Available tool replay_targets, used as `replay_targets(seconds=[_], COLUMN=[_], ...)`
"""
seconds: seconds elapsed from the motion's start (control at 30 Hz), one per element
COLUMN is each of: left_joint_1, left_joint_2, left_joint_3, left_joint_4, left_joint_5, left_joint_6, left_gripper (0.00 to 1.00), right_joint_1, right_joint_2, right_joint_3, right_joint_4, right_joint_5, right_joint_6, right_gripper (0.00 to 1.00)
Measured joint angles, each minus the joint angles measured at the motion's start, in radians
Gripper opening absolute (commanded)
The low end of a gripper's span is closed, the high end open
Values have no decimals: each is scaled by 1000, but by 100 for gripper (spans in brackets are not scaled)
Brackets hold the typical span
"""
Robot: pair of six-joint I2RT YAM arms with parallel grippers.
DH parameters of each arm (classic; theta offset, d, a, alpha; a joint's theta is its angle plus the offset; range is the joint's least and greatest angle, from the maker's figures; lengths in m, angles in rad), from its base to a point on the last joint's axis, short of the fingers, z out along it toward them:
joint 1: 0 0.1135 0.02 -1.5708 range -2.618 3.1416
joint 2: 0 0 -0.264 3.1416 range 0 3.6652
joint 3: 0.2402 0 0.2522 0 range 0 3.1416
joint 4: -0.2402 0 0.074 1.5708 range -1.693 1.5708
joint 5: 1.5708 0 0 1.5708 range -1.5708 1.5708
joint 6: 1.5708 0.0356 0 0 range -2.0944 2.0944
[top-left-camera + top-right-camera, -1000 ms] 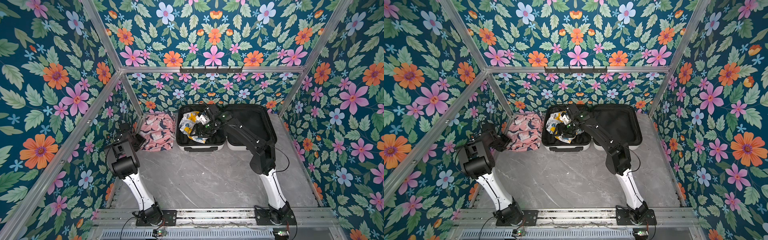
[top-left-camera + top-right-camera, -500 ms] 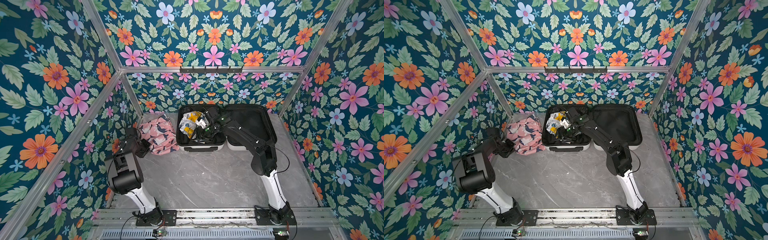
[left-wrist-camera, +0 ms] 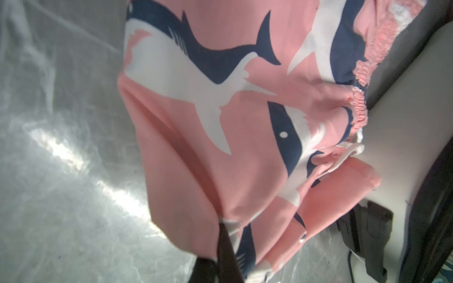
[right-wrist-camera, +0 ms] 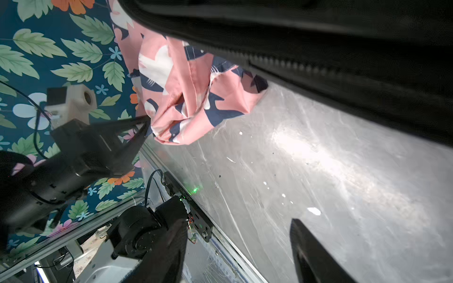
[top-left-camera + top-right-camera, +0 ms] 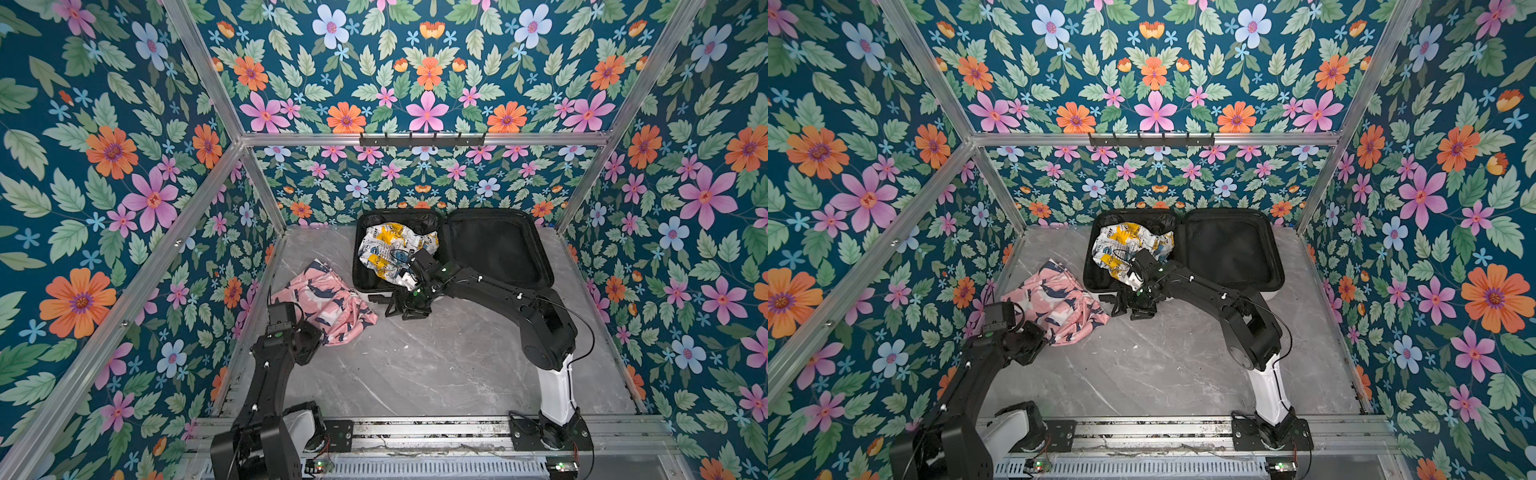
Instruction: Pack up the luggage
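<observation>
The luggage [image 5: 494, 249] [image 5: 1229, 249] lies open at the back of the table, both halves lined in black. Its left half holds a crumpled white and yellow garment [image 5: 395, 245] [image 5: 1129, 243]; the right half is bare. Pink shark-print shorts [image 5: 328, 301] [image 5: 1059, 303] [image 3: 220, 110] [image 4: 186, 98] lie on the table left of the luggage. My left gripper [image 5: 322, 334] [image 5: 1048, 336] [image 3: 224, 227] is shut on their near edge. My right gripper [image 5: 405, 309] [image 5: 1133, 309] [image 4: 237, 221] hangs open over the table just in front of the luggage's left half, holding nothing.
Floral walls on aluminium posts close in the left, back and right sides. A black hook rail [image 5: 422, 139] runs along the back wall. The metal base rail [image 5: 415, 428] carrying both arms crosses the front. The grey marble tabletop [image 5: 415, 365] shows between the arms.
My left gripper has shut on the pink shorts and pulled them toward the front. My right gripper has come out of the luggage's left half to just in front of it.
</observation>
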Motion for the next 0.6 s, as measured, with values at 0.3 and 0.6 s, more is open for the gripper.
replay_targets(seconds=[0.3, 0.6], left_joint_1=[-294, -343], left_joint_2=[-164, -273], left_joint_3=[-67, -192], left_joint_4=[-188, -351], left_joint_5=[51, 141], left_joint_6=[-61, 39], left_gripper=[0, 0], right_joint_1=[-68, -71], right_joint_2=[-182, -235], right_joint_3=[-288, -388], right_joint_4=[70, 112], right_joint_5=[-26, -60], right_joint_6=[-5, -37], right_gripper=[71, 74])
